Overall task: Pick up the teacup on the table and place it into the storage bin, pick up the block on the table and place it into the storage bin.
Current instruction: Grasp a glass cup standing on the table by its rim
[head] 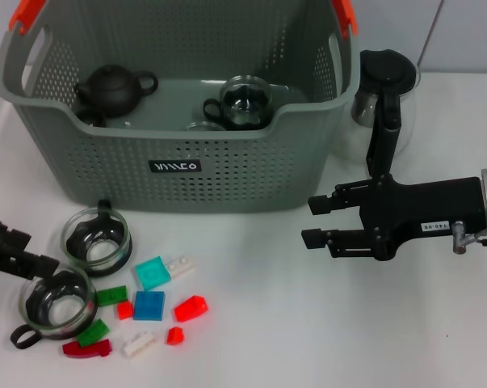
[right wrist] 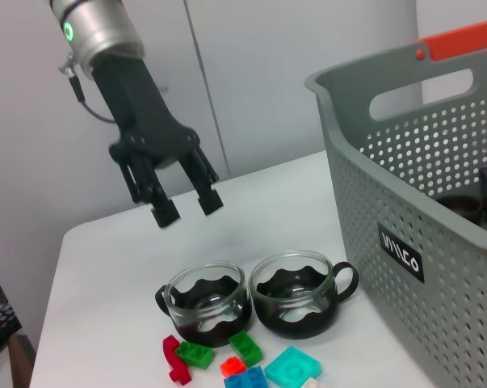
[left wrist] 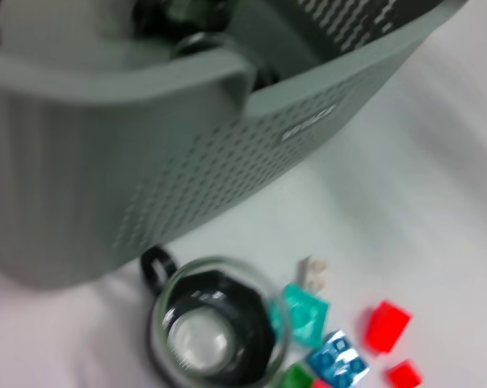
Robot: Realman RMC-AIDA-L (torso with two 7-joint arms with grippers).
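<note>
Two glass teacups stand on the table left of centre, one (head: 98, 236) nearer the storage bin (head: 178, 174) and one (head: 57, 301) closer to me. Several small blocks lie beside them, among them a teal block (head: 153, 272), a blue block (head: 149, 305) and a red block (head: 191, 307). My left gripper (head: 27, 252) hovers open and empty above the nearer teacup (right wrist: 207, 299); in the right wrist view this gripper (right wrist: 186, 208) shows clear of both cups. My right gripper (head: 312, 220) is open and empty over the table right of the bin. The left wrist view shows a teacup (left wrist: 215, 331) below the bin wall (left wrist: 146, 162).
Inside the bin sit a dark teapot (head: 110, 89) and another glass teacup (head: 243, 101). A glass pitcher with a black lid (head: 384, 89) stands behind the bin's right side. Green, white and dark red blocks lie around the nearer cup.
</note>
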